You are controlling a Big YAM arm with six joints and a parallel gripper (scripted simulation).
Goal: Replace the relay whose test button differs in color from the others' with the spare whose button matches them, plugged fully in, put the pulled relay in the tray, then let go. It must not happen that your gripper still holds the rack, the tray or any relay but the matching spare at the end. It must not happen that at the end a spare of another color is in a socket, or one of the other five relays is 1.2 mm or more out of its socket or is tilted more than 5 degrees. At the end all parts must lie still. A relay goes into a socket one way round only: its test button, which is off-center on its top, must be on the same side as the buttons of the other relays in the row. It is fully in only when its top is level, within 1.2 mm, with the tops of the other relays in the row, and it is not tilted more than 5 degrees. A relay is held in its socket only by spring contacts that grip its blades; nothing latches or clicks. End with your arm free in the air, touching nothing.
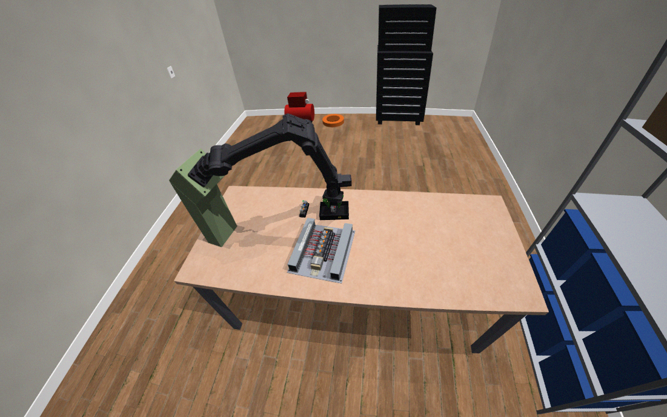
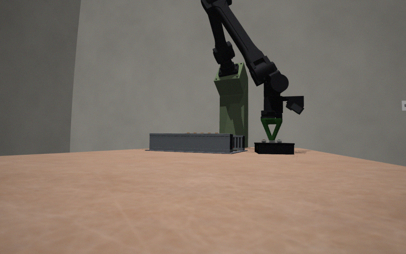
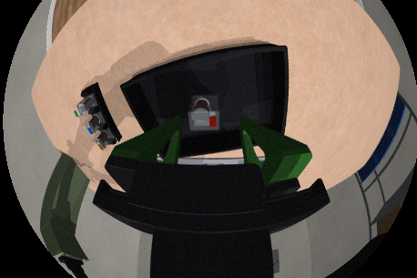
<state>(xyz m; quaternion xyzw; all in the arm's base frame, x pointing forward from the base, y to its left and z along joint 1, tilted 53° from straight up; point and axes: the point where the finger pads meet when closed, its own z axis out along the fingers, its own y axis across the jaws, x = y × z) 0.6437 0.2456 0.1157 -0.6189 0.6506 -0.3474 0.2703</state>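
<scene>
The black tray [image 1: 334, 210] stands on the table just behind the grey relay panel [image 1: 321, 248]. A grey relay with a red test button [image 3: 204, 116] lies on the tray floor [image 3: 212, 88]. My gripper [image 3: 210, 121] hangs straight over it, with its green fingers spread wider than the relay and apart from it. In the side view the fingertips [image 2: 271, 140] stand at the rim of the tray [image 2: 274, 148]. The panel's row of relays [image 1: 325, 240] shows orange buttons. A small black holder [image 3: 94, 121] left of the tray carries spares with green, blue and orange buttons.
The spare holder [image 1: 303, 214] sits close to the tray's left side. The panel [image 2: 195, 142] has raised grey side walls. The arm's green pedestal [image 1: 203, 204] stands at the table's left end.
</scene>
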